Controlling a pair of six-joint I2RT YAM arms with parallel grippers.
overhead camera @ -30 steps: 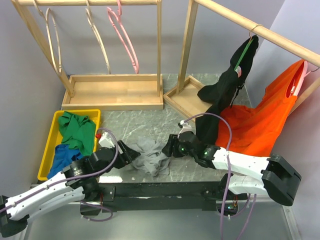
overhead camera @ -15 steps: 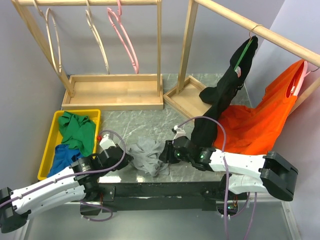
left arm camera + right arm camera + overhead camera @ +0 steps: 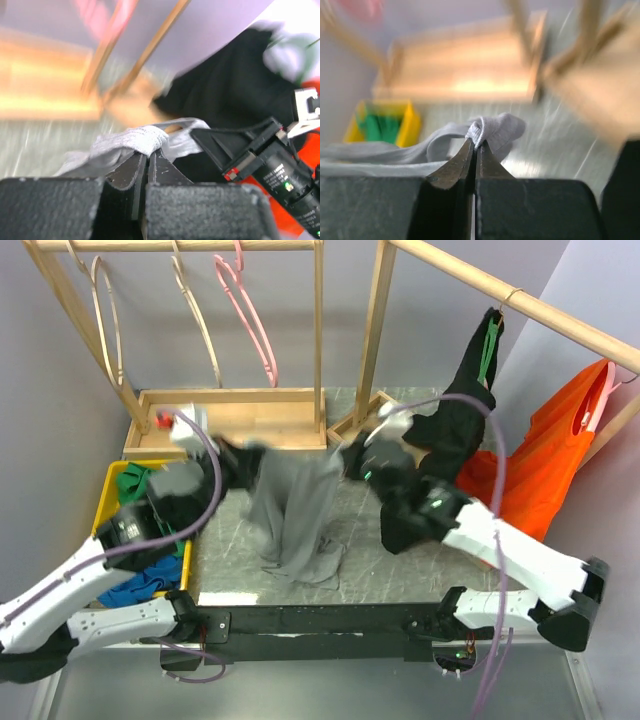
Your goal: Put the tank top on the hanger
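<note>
The grey tank top hangs off the table, stretched between both grippers, with its lower end draping down to the marble surface. My left gripper is shut on its left upper edge, and the left wrist view shows knit fabric pinched at the tips of that gripper. My right gripper is shut on the right upper edge. The right wrist view shows a ribbed hem clamped in that gripper. The pink hanger hangs empty on the back left rack, above and behind the top.
Two cream hangers share the left rack, whose wooden base lies behind the top. A yellow bin with green and blue garments sits at the left. A black garment and an orange garment hang on the right rack.
Both grippers closed on the tank top where it lay crumpled on the table. They then rose and moved toward the back, lifting it so it hangs spread between them.
</note>
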